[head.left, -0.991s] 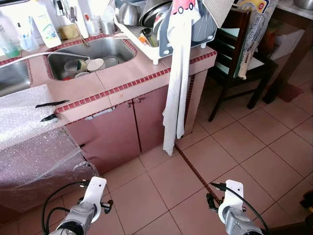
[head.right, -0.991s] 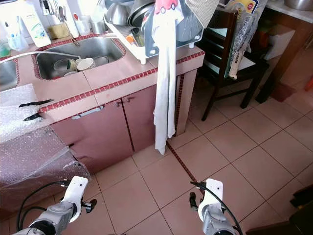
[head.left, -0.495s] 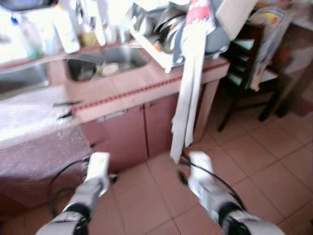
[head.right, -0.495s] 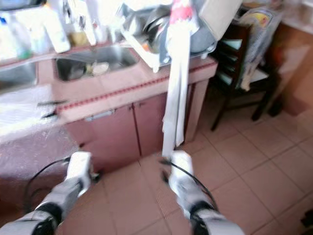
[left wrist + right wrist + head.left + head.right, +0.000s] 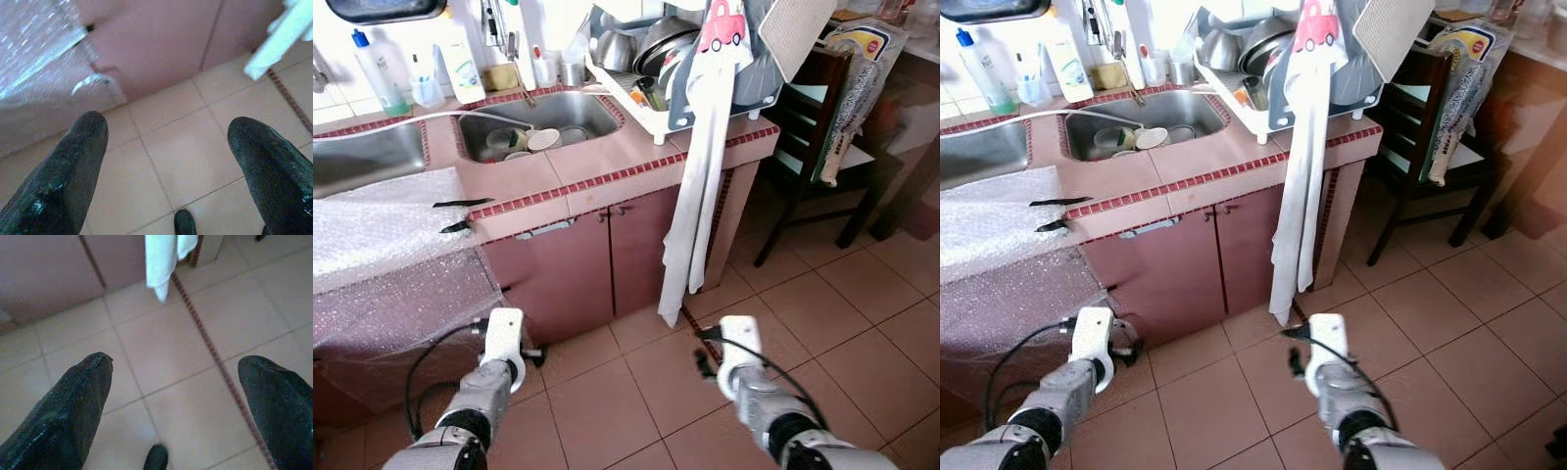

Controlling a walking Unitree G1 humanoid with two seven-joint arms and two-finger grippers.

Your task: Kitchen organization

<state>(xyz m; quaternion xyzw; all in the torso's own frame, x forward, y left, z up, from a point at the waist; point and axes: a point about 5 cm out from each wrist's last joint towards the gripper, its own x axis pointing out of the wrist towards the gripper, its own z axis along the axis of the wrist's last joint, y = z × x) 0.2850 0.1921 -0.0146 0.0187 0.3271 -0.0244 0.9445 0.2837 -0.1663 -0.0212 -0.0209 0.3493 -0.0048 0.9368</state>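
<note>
A pink tiled counter runs across the view, with a steel sink holding several cups and bowls. At the counter's right end a white dish rack is stacked with pots and pans. A long white towel hangs from it down to the floor. My left arm and right arm are held low over the tiled floor in front of the cabinet doors. The left gripper is open above bare tiles. The right gripper is open too, near the towel's lower end.
Bubble wrap drapes over the left counter and its front. Soap bottles stand behind the sink. A dark wooden chair with bags hung on it stands to the right. Open tiled floor lies on the right.
Both arms have risen from the bottom edge toward the cabinet, the right one shifting left. The camera has moved too, with blur half a second ago.
</note>
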